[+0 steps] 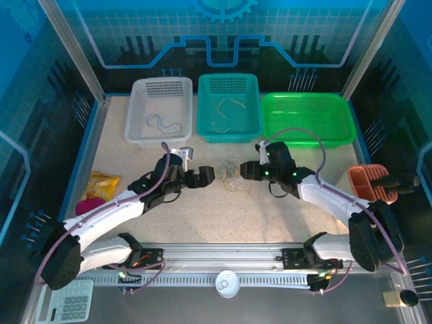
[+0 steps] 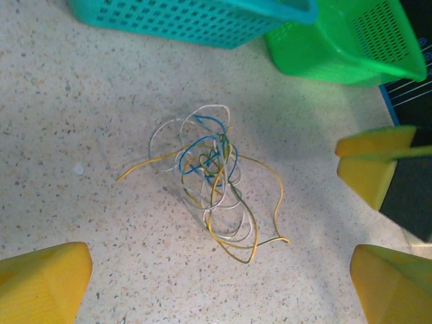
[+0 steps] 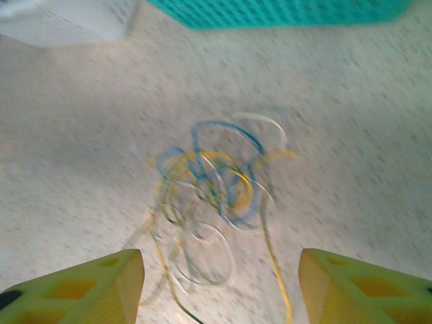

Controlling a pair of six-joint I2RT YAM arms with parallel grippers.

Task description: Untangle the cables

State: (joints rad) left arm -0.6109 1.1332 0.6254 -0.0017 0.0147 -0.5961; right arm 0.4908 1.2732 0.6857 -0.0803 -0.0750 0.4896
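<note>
Seen from above, the cables (image 1: 231,174) lie tangled on the table (image 1: 202,216) between the left gripper (image 1: 208,177) and the right gripper (image 1: 247,171), while the left wrist view shows blue, white and yellow loops ringed by bare tabletop, well short of the teal basket (image 2: 202,20), with the left fingers spread wide, and the blurred right wrist view shows the right fingers likewise apart.

Bare speckled tabletop (image 1: 223,216) rings the thin tangled cables (image 1: 231,177); a white plastic mesh basket (image 1: 158,142), teal basket (image 1: 228,140) and green basket (image 1: 307,115), close together, wall the far edge.
</note>
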